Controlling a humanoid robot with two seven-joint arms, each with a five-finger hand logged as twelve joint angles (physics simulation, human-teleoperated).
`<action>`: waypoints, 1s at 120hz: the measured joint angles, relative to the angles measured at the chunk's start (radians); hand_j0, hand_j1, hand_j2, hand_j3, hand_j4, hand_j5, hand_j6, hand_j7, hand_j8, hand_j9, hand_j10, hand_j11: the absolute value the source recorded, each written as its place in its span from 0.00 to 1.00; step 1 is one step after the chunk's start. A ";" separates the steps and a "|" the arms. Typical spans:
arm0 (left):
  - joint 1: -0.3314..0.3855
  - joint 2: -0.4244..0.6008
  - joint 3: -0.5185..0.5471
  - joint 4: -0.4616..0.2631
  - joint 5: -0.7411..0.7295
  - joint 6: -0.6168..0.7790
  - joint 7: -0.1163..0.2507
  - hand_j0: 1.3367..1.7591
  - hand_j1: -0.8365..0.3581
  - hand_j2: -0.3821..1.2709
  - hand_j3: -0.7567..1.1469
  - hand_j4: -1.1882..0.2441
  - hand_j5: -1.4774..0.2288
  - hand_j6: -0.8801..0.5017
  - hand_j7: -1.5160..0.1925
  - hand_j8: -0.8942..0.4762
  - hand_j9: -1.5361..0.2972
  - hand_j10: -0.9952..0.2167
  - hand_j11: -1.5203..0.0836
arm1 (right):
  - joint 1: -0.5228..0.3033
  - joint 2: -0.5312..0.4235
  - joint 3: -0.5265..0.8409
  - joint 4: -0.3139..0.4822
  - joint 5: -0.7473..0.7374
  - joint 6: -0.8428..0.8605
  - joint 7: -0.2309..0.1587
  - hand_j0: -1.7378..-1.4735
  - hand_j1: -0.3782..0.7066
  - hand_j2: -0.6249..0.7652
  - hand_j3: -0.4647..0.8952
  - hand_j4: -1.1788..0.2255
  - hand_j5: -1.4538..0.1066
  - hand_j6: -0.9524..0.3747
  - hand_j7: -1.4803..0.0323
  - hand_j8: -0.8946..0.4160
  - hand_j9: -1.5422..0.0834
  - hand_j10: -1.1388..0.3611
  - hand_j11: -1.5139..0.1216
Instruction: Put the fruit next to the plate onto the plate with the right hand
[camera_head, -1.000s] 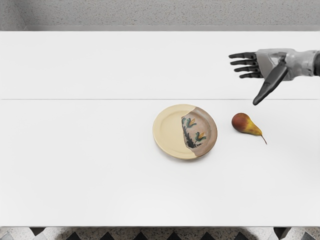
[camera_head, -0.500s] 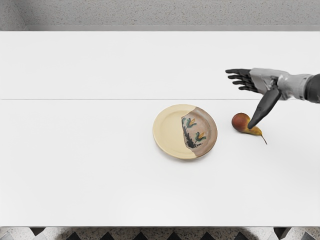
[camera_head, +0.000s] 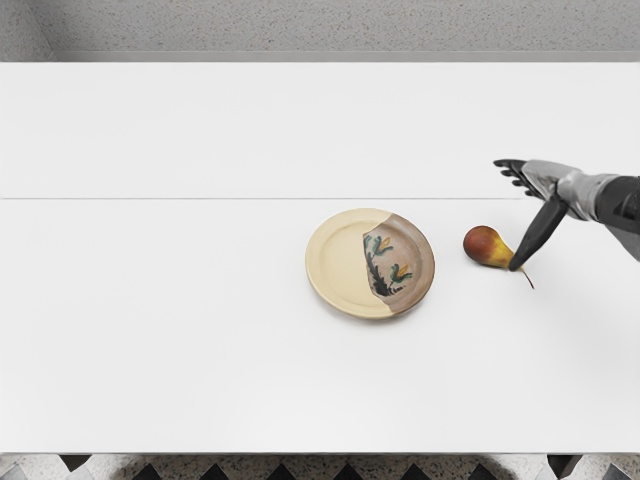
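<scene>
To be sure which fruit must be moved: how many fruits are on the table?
1. The pear lies on the table right of the plate, apart from it. The open right hand hangs over its narrow end. Nothing looks hidden.

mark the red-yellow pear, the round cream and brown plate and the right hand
red-yellow pear (camera_head: 483, 244), head view, on its red body
round cream and brown plate (camera_head: 335, 262), head view, on its bare cream half
right hand (camera_head: 545, 182), head view, on the palm
</scene>
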 joint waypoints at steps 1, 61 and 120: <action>0.000 0.000 0.000 0.000 0.000 0.000 0.000 0.76 0.99 0.23 0.40 0.83 0.87 0.64 0.89 0.65 0.84 0.82 0.95 | -0.002 0.003 0.000 0.003 -0.004 -0.011 -0.001 0.30 0.03 0.45 0.34 0.84 0.93 0.71 0.98 0.68 0.95 0.76 0.92; 0.001 0.000 0.000 0.000 0.000 0.000 0.000 0.76 0.99 0.23 0.40 0.83 0.87 0.64 0.89 0.65 0.84 0.82 0.95 | -0.154 0.098 -0.010 0.083 -0.179 -0.417 -0.013 0.30 0.11 0.44 0.34 0.78 0.86 0.65 0.91 0.62 0.88 0.70 0.86; 0.001 0.000 0.000 0.000 0.000 0.000 0.000 0.76 0.99 0.23 0.40 0.83 0.87 0.64 0.89 0.65 0.84 0.82 0.95 | -0.172 0.169 -0.116 0.083 -0.256 -0.527 -0.014 0.30 0.31 0.42 0.34 0.66 0.72 0.52 0.76 0.49 0.75 0.59 0.72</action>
